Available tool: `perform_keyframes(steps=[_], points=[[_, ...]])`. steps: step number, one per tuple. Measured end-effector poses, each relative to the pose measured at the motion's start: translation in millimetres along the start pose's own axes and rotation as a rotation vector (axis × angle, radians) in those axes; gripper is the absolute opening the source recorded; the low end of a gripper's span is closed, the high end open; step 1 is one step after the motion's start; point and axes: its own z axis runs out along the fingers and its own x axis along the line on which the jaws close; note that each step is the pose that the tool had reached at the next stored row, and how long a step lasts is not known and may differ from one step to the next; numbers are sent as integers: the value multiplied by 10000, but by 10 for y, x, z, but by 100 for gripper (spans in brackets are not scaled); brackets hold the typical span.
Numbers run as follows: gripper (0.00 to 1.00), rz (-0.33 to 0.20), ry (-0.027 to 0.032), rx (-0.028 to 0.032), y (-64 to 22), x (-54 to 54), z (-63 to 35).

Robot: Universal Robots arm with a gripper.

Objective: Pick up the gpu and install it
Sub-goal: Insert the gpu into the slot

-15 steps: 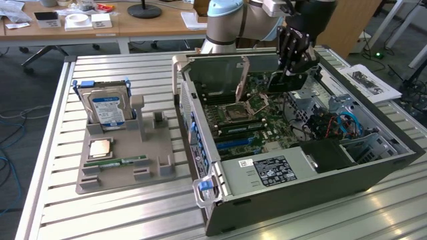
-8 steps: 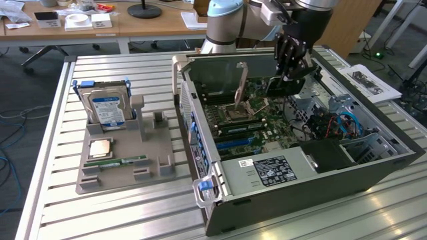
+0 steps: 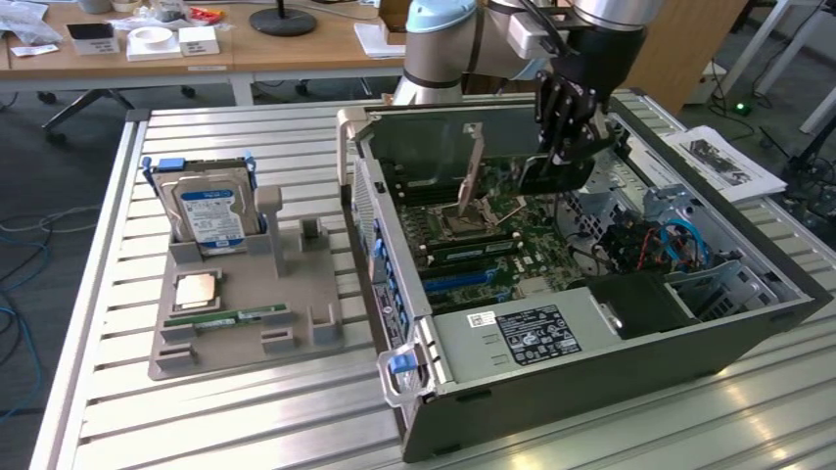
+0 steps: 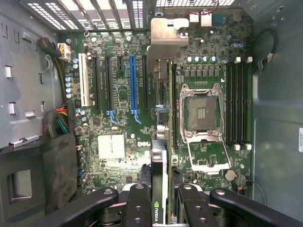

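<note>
- Exterior view is showing the black robot hand (image 3: 565, 155) hanging over the open black-and-grey computer case (image 3: 627, 367), which is lying on its side on the slatted metal table (image 3: 235, 421).
- The hand is gripping the gpu (image 3: 551, 174), a thin, flat, dark card, with its fingers partly closed and pressing on the card's two faces.
- The gpu is hanging inside the case's opening, over the green motherboard (image 3: 523, 240); whether its edge is touching the board cannot be told.
- Wrist view is looking along the gpu (image 4: 159, 161) edge-on: a narrow dark body bearing a green-and-white logo near the hand (image 4: 163, 203), a thin green board edge, and a bent silvery metal bracket (image 4: 165, 35) at its far end.
- The card is lining up between the long blue slot (image 4: 133, 85) and the silver processor socket (image 4: 201, 113).
- On the exterior view's left, a grey moulded holder (image 3: 249, 284) is carrying a silver hard drive with a blue-white label (image 3: 209, 211) and a narrow green memory stick (image 3: 242, 318), well apart from the hand.
</note>
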Motion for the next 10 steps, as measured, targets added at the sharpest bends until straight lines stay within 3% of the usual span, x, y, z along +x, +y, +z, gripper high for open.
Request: perform_keyframes(steps=[10], points=[[27, 0, -3, 1, 0, 0, 21]])
